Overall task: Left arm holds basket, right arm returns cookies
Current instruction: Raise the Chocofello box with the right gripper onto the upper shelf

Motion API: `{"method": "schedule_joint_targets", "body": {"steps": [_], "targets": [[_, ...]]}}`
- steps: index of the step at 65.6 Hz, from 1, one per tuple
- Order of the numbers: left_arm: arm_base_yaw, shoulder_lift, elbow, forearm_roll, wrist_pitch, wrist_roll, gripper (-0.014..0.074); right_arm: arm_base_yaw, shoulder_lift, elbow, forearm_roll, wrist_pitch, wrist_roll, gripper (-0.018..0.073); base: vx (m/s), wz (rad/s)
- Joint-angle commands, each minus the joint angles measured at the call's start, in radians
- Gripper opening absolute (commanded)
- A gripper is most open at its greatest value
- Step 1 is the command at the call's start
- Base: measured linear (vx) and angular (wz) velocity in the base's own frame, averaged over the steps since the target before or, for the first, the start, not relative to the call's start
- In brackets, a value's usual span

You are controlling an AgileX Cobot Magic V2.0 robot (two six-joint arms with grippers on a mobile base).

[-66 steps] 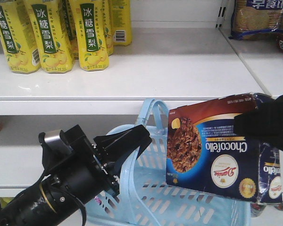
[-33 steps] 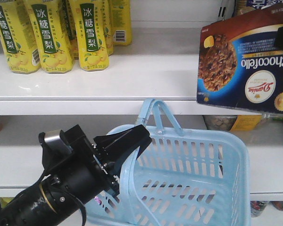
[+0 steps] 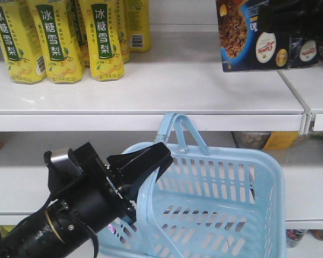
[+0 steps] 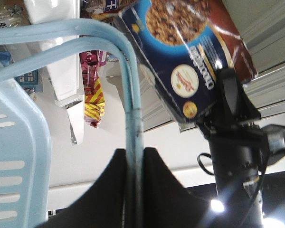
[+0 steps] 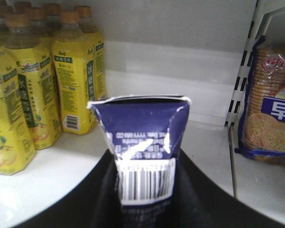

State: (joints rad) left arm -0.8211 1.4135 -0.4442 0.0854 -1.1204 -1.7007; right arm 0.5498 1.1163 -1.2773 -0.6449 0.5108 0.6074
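White shelf [image 3: 167,86] carried yellow bottles [image 3: 56,40]. Left arm [image 3: 86,199] jaws clamped basket [image 3: 226,215] handle (both hoops). Right arm [image 4: 235,137] jaws gripped cookies [image 3: 258,37] above upper shelf.

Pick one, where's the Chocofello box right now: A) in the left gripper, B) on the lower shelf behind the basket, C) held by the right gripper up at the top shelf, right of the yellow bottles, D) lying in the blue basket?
C: the right gripper is shut on the Chocofello box up over the top shelf, right of the yellow bottles; the basket below shows nothing inside, and the left gripper grips only its handle.
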Motion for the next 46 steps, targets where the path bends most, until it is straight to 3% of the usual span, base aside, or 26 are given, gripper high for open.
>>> {"method": "schedule_joint_targets", "body": {"steps": [1,27,35,46], "targets": [[0.024,-0.029,-0.037,-0.157,-0.088,0.032,-0.0003,-0.002,0.024,-0.028,-0.155,-0.131,0.092,-0.0003,0.0,0.0],[0.024,-0.029,-0.037,-0.157,-0.088,0.032,-0.0003,-0.004,0.179,-0.025,-0.744,-0.075,0.685,-0.0003,0.0,0.0],[0.024,-0.029,-0.037,-0.157,-0.088,0.032,-0.0003,-0.004,0.215,-0.025,-0.84,-0.05,0.807,-0.0003,0.0,0.0],[0.024,-0.029,-0.037,-0.157,-0.088,0.032,-0.0003,-0.004,0.257,-0.025,-0.871,-0.041,0.814,-0.0003,0.0,0.0]]}}
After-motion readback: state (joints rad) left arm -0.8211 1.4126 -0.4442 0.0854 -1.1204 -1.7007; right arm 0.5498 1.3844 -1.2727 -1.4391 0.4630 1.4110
